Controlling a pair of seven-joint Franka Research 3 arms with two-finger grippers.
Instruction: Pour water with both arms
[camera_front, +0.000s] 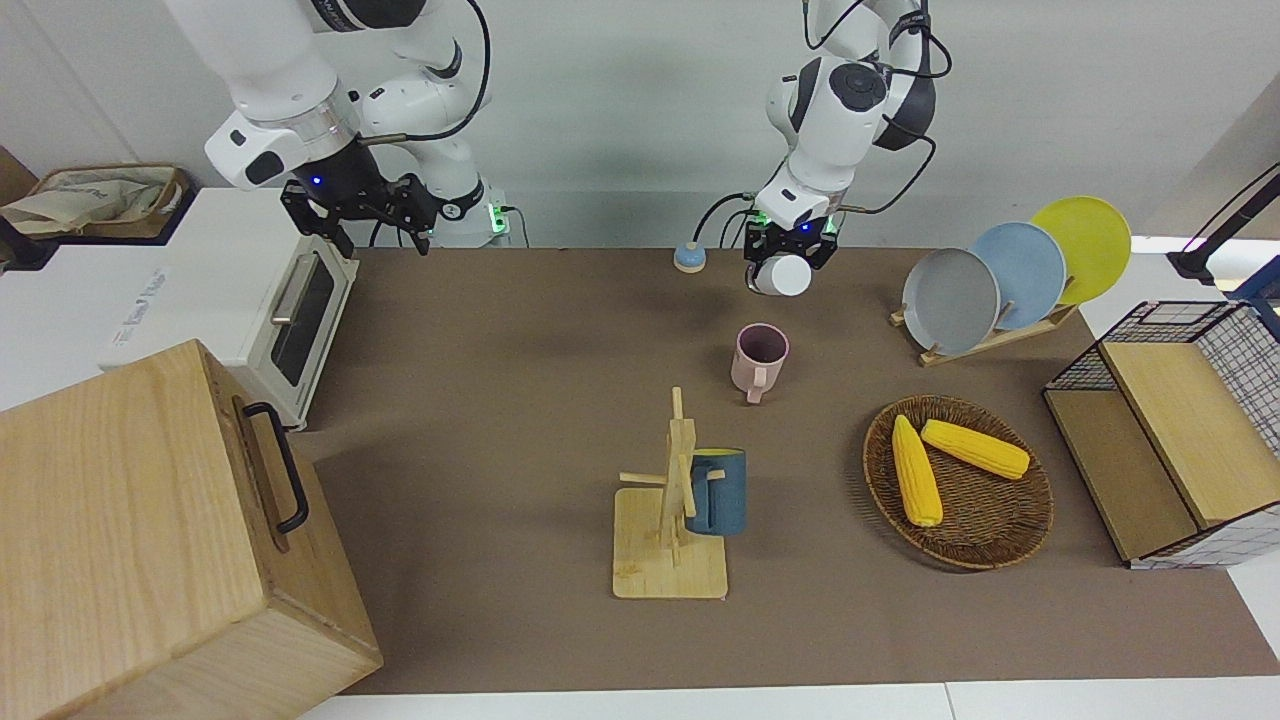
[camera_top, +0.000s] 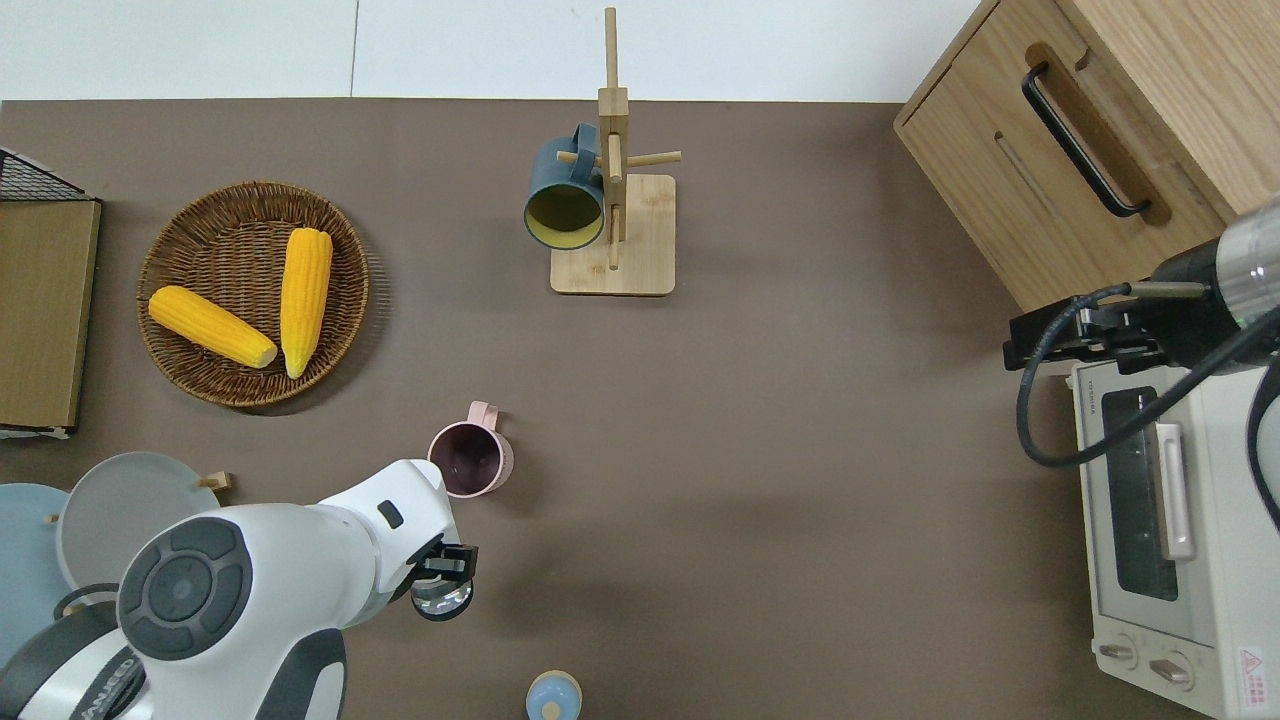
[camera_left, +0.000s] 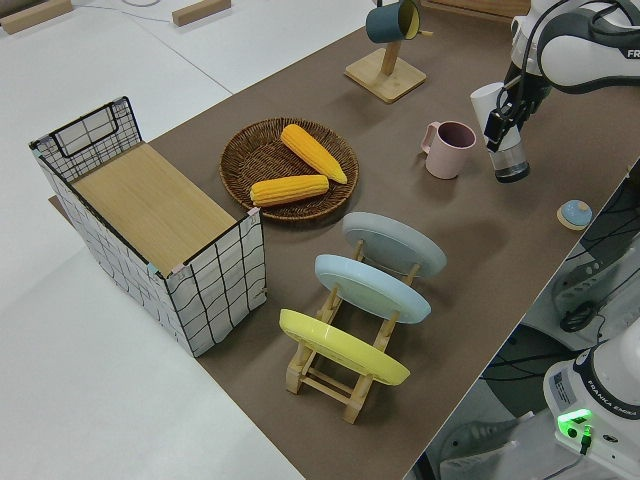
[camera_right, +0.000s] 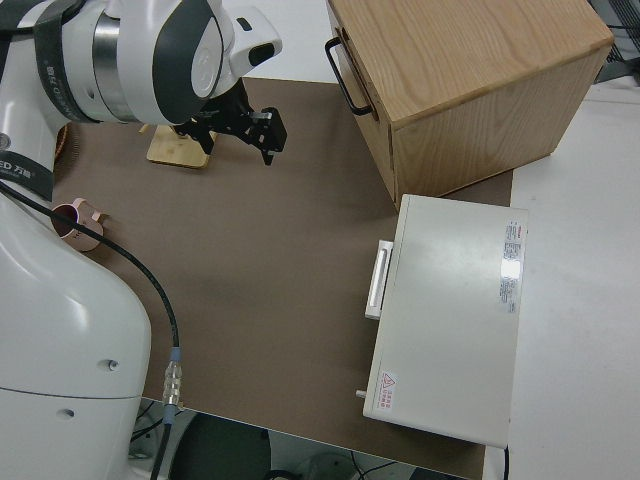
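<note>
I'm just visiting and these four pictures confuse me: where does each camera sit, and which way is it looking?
Front: across the table, facing both arms; the left gripper holds a white cup.
Overhead: straight down; the left arm shows, with the pink mug.
Left side: raised at the plate rack end, looking along the table; the left arm shows.
Right side: beside the right arm, parked, its gripper open, looking down on the toaster oven.
The first three share the corn basket.

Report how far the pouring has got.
Done: the left gripper holds a white bottle, lifted off the table.

In hand: the bottle hangs nearer to the robots than the pink mug, not over it.

Left: bring it over the mug and tip it. The right gripper is open and empty.
</note>
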